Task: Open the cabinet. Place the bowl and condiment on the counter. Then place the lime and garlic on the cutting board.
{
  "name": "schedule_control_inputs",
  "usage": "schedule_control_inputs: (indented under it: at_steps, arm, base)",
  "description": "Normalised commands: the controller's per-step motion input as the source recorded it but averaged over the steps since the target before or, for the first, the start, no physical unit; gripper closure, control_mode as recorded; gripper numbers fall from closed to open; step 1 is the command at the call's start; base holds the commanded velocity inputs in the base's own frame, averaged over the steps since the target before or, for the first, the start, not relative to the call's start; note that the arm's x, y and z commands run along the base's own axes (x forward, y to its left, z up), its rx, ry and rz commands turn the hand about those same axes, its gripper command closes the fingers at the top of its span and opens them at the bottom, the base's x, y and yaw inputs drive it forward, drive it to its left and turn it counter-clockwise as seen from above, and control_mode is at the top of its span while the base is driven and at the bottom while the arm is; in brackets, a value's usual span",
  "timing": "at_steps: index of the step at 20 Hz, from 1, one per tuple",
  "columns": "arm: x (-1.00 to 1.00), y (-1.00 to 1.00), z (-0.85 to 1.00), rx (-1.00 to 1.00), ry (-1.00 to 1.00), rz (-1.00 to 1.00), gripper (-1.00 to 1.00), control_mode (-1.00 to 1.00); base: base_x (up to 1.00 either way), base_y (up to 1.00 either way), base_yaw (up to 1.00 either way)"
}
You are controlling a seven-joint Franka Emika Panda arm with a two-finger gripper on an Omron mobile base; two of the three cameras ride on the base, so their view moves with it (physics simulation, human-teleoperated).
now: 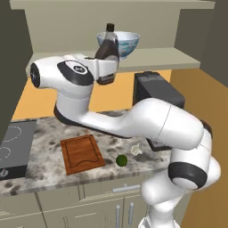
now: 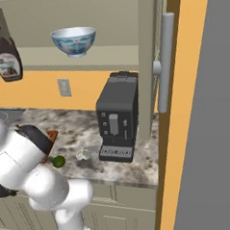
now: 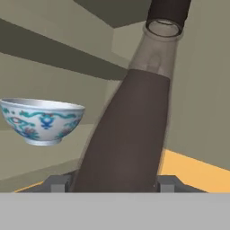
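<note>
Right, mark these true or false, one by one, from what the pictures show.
1. The gripper is closed on the condiment. True.
2. The bowl sits on the counter. False: it is on the cabinet shelf.
3. The lime lies on the cutting board. False: it lies on the counter beside the board.
4. The garlic rests on the counter. True.
5. The cabinet is shut. False: it stands open.

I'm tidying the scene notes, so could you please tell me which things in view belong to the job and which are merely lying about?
Belonging to the job:
cabinet, open
bowl, on its shelf
condiment, gripped by the gripper
lime and garlic, on the counter
cutting board

Lying about:
coffee machine
stovetop
wall socket
</note>
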Motion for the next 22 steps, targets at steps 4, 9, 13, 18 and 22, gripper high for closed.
schedule_control_inputs:
  at_steps: [4, 9, 13, 18, 22]
  arm:
    - [-1.00, 0.00, -0.05, 0.00, -0.11, 0.00, 1.00, -1.00]
    - [-0.82, 0.00, -0.38, 0.00, -0.01, 0.00, 1.00, -1.00]
    - [-0.25, -0.01, -0.57, 0.02, 0.00, 0.05, 1.00, -1.00]
    - [0.17, 0.00, -0.50, 0.03, 0.00, 0.15, 1.00, -1.00]
    - [0.33, 0.00, -0.50, 0.01, 0.01, 0.22, 1.00, -1.00]
  base:
    - [0.00, 0.00, 0.00]
    - [0.00, 0.00, 0.00]
    - [0.00, 0.00, 0.00]
    - [0.00, 0.00, 0.00]
    - [0.00, 0.00, 0.00]
